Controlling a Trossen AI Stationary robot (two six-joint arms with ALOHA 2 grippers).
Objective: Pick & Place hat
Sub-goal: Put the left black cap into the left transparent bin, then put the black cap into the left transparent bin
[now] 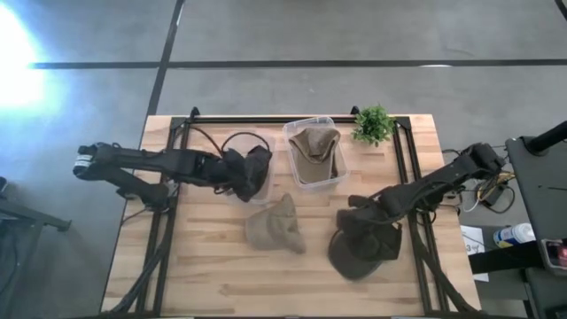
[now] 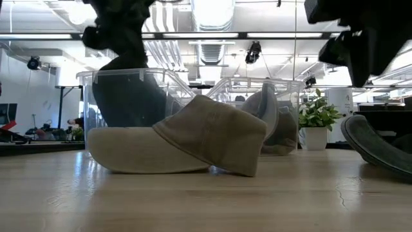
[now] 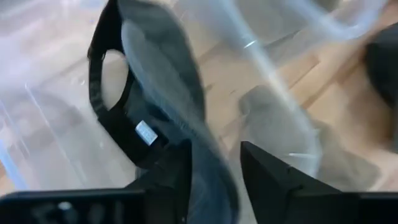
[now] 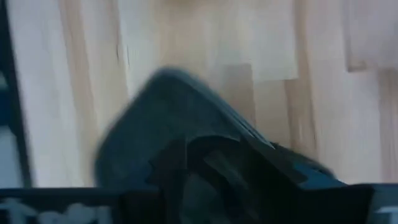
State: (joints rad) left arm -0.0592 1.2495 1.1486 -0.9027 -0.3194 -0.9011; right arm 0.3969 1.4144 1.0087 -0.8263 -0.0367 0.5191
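My left gripper point(image 1: 232, 173) is letting go of a dark cap point(image 1: 255, 167), which sits inside the left of two clear bins point(image 2: 90, 84). The other clear bin point(image 1: 292, 133) holds a tan cap point(image 1: 314, 146). A second tan cap point(image 1: 276, 226) lies on the table's middle, resting on its brim and crown edge point(image 2: 193, 138). Another dark cap point(image 1: 359, 248) lies near the table's right side. My right gripper point(image 1: 365, 211) hovers over its far part. In the low view a gap shows between that gripper point(image 2: 360, 38) and the cap point(image 2: 380, 151). My left gripper point(image 3: 214, 149) is releasing the dark cap from between its two fingers, at a fold of the crown point(image 3: 208, 168) beside the back strap opening point(image 3: 106, 81). The fingers come from above, pointing down. The cap is below them inside the clear bin; its lowest part is hidden.
A small potted plant point(image 1: 374, 124) stands at the far edge, right of the bins. Black frame rails run along the table's left and right sides point(image 1: 416, 177). Bare wood point(image 1: 204, 266) lies along the near edge.
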